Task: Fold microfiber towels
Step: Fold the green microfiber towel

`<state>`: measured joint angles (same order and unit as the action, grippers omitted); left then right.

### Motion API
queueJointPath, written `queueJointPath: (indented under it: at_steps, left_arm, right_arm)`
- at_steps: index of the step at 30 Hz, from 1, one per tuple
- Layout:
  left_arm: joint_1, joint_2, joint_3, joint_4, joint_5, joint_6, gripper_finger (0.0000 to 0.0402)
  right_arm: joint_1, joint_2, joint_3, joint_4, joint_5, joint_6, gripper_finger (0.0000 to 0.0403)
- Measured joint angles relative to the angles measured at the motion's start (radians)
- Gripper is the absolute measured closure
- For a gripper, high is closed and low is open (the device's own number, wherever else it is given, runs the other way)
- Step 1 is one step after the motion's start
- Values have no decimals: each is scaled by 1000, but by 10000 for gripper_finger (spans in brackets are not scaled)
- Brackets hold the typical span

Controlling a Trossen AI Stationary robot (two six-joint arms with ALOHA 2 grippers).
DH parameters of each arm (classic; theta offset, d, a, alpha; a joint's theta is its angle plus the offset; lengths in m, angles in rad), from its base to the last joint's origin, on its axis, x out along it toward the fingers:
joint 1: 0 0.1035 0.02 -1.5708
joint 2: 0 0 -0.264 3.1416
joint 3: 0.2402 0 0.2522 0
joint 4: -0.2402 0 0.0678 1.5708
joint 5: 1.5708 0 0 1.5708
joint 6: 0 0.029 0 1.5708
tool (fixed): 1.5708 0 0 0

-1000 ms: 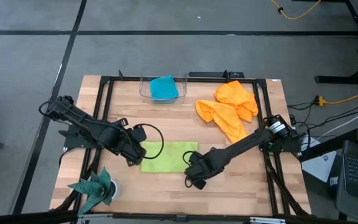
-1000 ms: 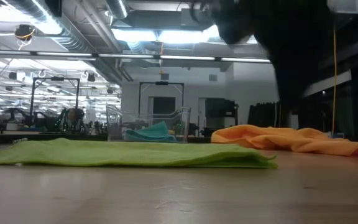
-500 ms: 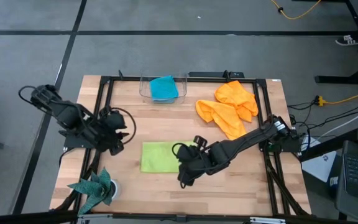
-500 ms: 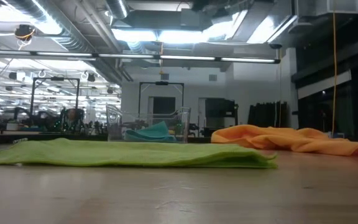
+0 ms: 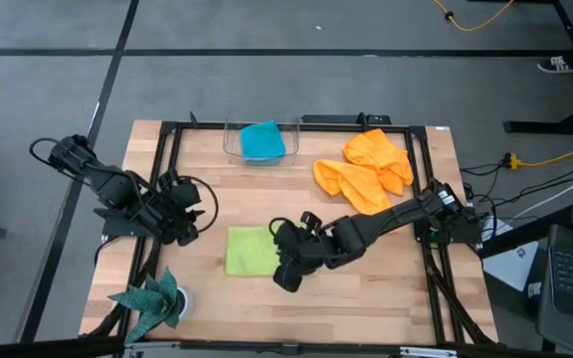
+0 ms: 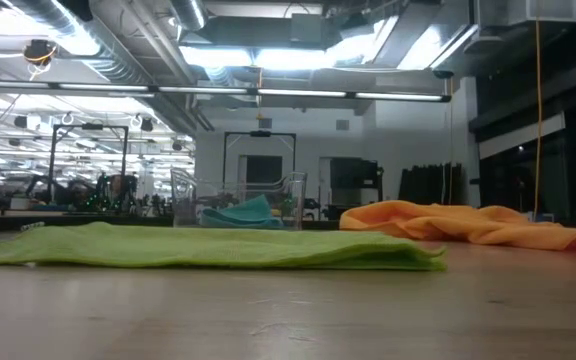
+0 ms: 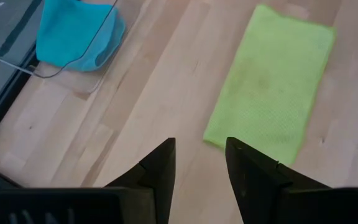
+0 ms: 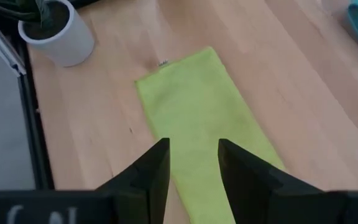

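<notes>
A lime-green towel (image 5: pixel 249 251) lies folded flat in a long strip on the table's middle, also seen low as the green towel (image 6: pixel 208 250). Above its right part my right gripper (image 5: pixel 285 270) hovers open, with the strip (image 8: pixel 197 112) running out below its fingers. My left gripper (image 5: pixel 189 223) stands open to the left of the towel, clear of it, with nothing between its fingers (image 7: pixel 160 171). A turquoise towel (image 5: pixel 262 140) lies in a clear bin at the far edge. Two orange towels (image 5: pixel 366 171) lie crumpled at the far right.
A white pot (image 8: pixel 58 34) with a dark teal spiky plant (image 5: pixel 149 300) stands at the near left corner. The clear bin (image 7: pixel 98 59) sits at the far middle. A black frame (image 5: pixel 167 139) runs around the table top. Bare wood (image 5: pixel 366 288) lies near the right front.
My left gripper has drawn back from the green towel's left end toward the table's left edge. My right gripper has risen off the table, out of the low view, and swung left over the towel's right part. The towel lies as before.
</notes>
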<state>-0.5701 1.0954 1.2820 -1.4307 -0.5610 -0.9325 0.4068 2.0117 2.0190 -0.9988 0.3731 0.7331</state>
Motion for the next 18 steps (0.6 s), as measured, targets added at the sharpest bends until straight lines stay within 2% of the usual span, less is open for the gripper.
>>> queueJointPath:
  at_steps: [18]
  left_arm:
    - [0, 5, 0, 2, 0, 0, 268]
  right_arm:
    - [-24, 0, 0, 16, -9, 18, 264]
